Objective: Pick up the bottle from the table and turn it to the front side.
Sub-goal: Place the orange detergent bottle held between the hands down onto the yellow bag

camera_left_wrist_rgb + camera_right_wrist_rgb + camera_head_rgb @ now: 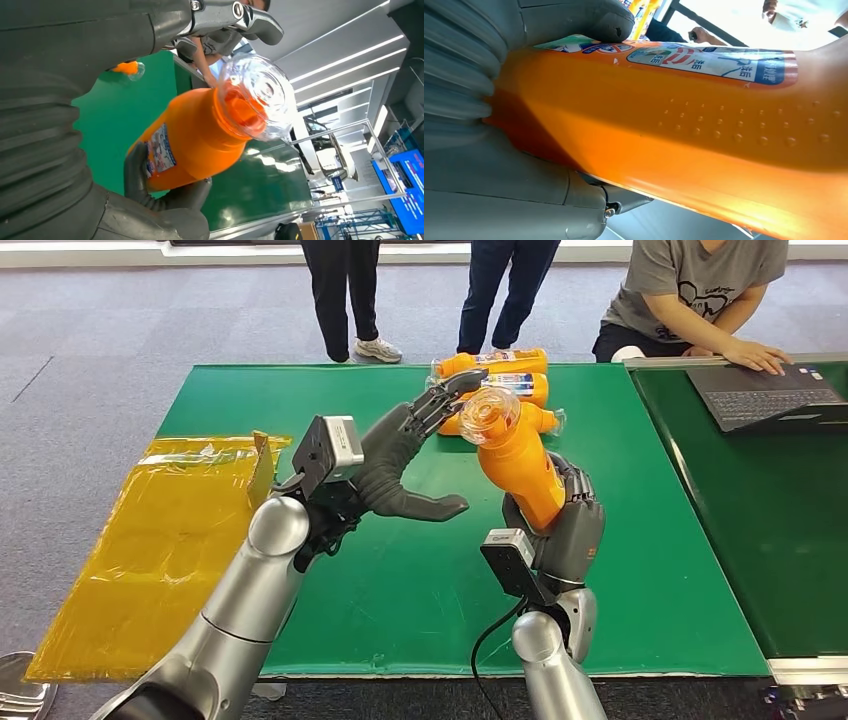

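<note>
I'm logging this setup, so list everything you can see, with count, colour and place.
Orange plastic bottle with clear cap: one, held upright above the green table.
Orange bottles lying down: three, at the table's far edge.
Yellow plastic sheet: one, on the table, at its left side.
Dark laptop: one, on the neighbouring table, a seated person's hand on it.
People: three, beyond the table.
Left hand: open, beside the bottle.
Right hand: grips the bottle.
</note>
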You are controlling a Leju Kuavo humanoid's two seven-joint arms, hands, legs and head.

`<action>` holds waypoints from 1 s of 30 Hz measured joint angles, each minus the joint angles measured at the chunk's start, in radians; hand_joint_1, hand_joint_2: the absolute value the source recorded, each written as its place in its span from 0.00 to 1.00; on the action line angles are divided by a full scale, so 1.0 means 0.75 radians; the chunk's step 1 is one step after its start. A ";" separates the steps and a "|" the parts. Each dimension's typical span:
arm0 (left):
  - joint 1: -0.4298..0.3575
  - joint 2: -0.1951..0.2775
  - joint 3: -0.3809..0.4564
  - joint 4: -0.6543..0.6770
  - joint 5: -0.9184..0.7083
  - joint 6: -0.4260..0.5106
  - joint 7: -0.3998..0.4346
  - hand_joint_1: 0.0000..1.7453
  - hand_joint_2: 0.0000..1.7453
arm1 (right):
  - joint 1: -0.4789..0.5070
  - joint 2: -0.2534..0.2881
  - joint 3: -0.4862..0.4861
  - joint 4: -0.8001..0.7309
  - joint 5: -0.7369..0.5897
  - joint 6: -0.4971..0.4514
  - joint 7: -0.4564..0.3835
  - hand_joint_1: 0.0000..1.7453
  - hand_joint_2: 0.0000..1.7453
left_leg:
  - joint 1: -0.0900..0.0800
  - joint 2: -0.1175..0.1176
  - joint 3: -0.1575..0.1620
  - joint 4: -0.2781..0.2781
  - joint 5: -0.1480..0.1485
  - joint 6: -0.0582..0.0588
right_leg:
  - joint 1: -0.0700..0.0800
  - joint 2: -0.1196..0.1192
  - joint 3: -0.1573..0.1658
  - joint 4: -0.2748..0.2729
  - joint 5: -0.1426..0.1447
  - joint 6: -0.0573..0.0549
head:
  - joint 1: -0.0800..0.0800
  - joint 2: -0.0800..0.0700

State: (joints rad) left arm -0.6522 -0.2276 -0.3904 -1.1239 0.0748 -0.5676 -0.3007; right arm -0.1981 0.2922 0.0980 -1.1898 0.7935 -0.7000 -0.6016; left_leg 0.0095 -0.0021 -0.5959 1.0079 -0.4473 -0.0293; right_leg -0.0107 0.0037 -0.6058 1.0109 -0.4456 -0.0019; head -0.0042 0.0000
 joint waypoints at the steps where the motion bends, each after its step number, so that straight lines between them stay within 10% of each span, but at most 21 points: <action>1: 0.000 -0.002 -0.001 -0.003 0.002 0.000 0.002 0.00 1.00 | 0.000 0.000 0.000 0.000 0.000 0.000 0.000 1.00 1.00 | 0.000 0.000 0.000 0.000 0.000 0.000 | 0.000 0.000 0.000 0.000 0.000 0.000 | 0.000 0.000; 30: -0.041 -0.065 -0.070 0.130 0.044 0.025 0.055 0.00 1.00 | -0.002 0.000 -0.001 0.022 0.018 0.000 0.046 1.00 1.00 | 0.000 -0.001 0.000 0.000 0.000 0.000 | -0.001 0.000 0.000 0.000 0.001 0.001 | 0.000 0.000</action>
State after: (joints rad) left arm -0.6830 -0.2765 -0.4431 -1.0264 0.1080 -0.5488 -0.2597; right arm -0.1993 0.2922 0.0973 -1.1733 0.8072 -0.7000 -0.5668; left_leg 0.0092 -0.0025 -0.5961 1.0080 -0.4473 -0.0292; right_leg -0.0111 0.0034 -0.6055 1.0109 -0.4450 -0.0011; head -0.0041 0.0000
